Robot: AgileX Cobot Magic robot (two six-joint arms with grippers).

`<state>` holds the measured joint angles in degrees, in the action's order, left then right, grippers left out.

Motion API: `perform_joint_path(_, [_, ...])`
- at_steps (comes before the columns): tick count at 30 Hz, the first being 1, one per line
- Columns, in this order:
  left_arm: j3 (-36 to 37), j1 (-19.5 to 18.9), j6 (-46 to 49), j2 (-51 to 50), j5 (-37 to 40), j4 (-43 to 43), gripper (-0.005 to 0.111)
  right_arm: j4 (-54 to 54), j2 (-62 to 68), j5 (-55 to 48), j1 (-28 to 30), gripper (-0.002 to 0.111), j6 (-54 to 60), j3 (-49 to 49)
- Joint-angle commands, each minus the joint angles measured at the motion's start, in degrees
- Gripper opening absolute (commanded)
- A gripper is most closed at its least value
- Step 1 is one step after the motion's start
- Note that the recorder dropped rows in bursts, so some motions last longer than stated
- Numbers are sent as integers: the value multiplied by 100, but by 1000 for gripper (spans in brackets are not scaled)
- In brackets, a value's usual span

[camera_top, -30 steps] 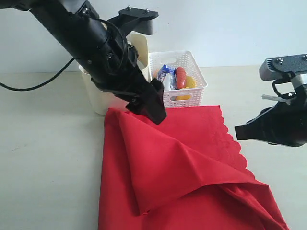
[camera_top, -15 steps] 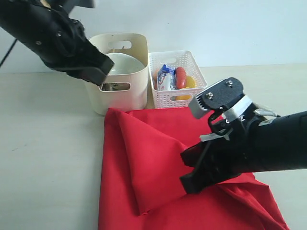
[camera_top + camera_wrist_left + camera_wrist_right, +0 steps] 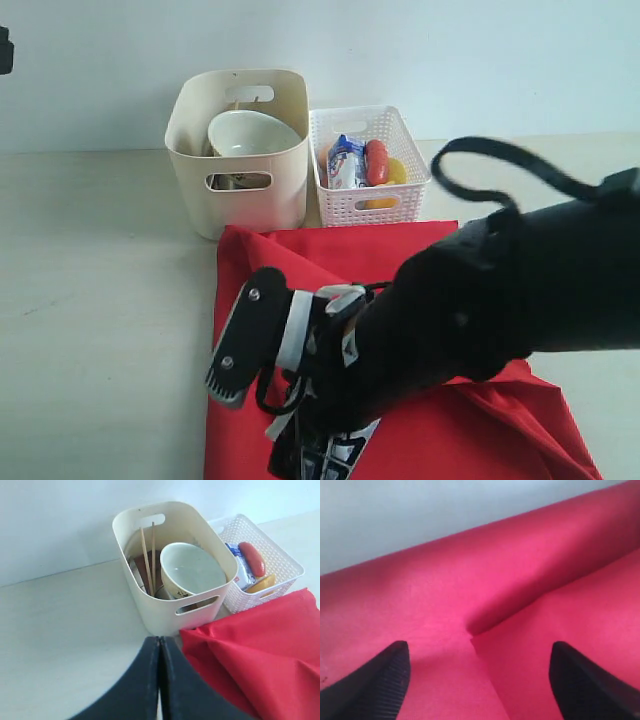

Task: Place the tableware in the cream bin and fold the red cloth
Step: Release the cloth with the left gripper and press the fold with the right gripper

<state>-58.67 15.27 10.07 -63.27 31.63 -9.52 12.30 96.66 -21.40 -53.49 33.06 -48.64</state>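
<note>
Right jaws spread wide, seemingly just above the red cloth (image 3: pixel 485 580); left jaws pressed together.

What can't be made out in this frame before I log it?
1. Exterior view: the right arm covers most of the red cloth, hiding its fold.
2. Exterior view: the right gripper's lowest part is lost at the bottom edge.
3. In the cream bin, the white bowl and the wall hide most of what lies beside the chopsticks.

red cloth (image 3: pixel 230 270): middle hidden under right arm (image 3: pixel 500 290); cut off at 6 o'clock.
cream bin (image 3: pixel 200 200): white bowl (image 3: pixel 250 135) covers tableware beneath.
left arm (image 3: pixel 4 50): sliver at 10 o'clock.
</note>
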Motion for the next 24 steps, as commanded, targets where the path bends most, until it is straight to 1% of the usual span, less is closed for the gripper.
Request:
perform_joint_path(1, [111,-18,-31,184,-226,-6,0,-2460,515,-297,-357,74,-2228,-338])
perform_joint_path(2, [111,-18,-31,195,-201,-6,0,-2961,628,-443,-420,74,-2734,-423])
perform_joint_path(4, [111,-18,-31,195,-165,-6,0,-3777,839,-771,-479,74,-3404,-544])
perform_joint_path(7, [111,-18,-31,195,-164,-21,0,-4489,1032,-991,-479,72,-4116,-565])
perform_joint_path(9, [111,-18,-31,195,-164,-21,0,-4947,1100,-1059,-479,68,-4617,-565])
perform_joint_path(11, [111,-18,-31,195,-153,-18,0,-5328,1154,-1128,-479,57,-5156,-565])
perform_joint_path(14, [111,-18,-31,195,-131,-18,0,-5725,1204,-1257,-479,33,-5713,-565])
perform_joint_path(16, [111,-18,-31,195,-92,-18,0,-5887,1218,-1353,-479,14,-5929,-575])
perform_joint_path(18, [111,-18,-31,195,-78,-18,0,-6026,1183,-1470,-479,0,-6164,-605])
perform_joint_path(24, [111,-18,-31,195,-20,-18,0,-6177,869,-1918,-363,0,-6621,-853])
